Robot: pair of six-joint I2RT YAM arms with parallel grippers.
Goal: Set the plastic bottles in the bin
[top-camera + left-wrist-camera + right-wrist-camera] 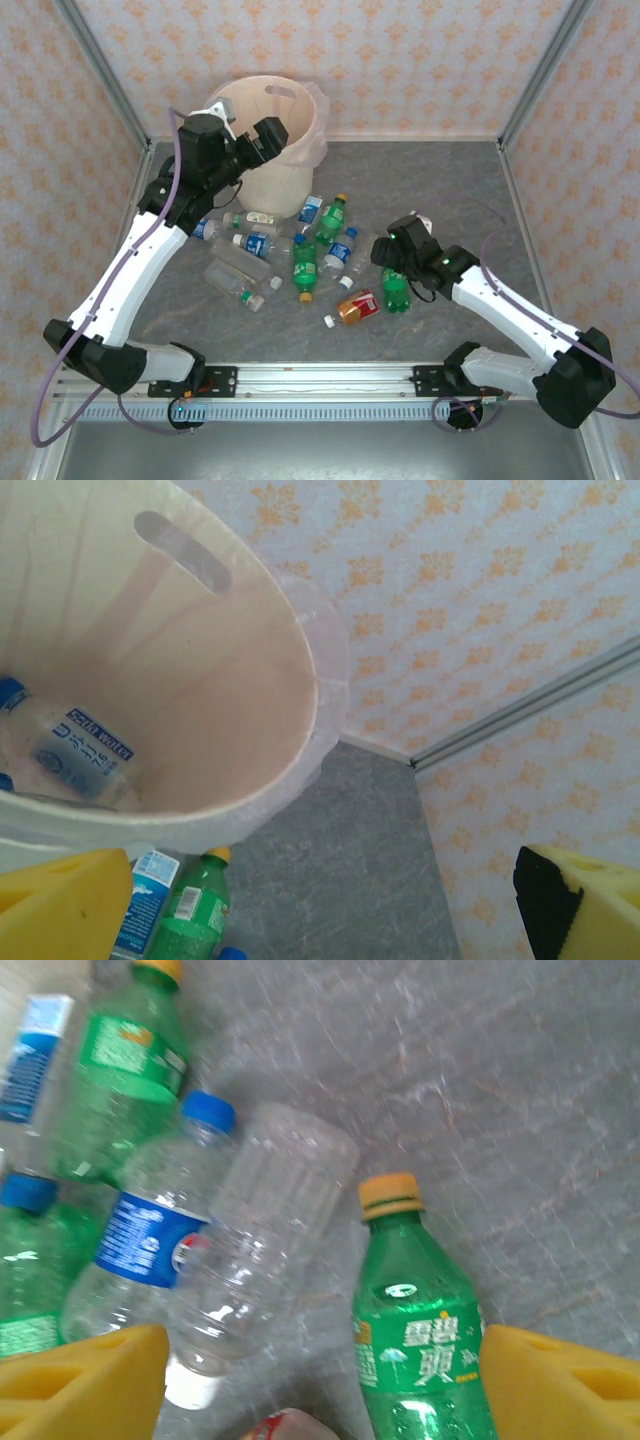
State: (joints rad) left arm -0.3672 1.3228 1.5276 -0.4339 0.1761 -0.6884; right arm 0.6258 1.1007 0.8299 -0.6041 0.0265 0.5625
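Straight ahead of my right gripper [320,1360], between its parted jaws and nearer one side, lay the green bottle [420,1340], cap pointing away; nothing clamped yet.

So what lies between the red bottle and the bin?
In the top view, a green bottle and a clear blue-capped bottle lie there.
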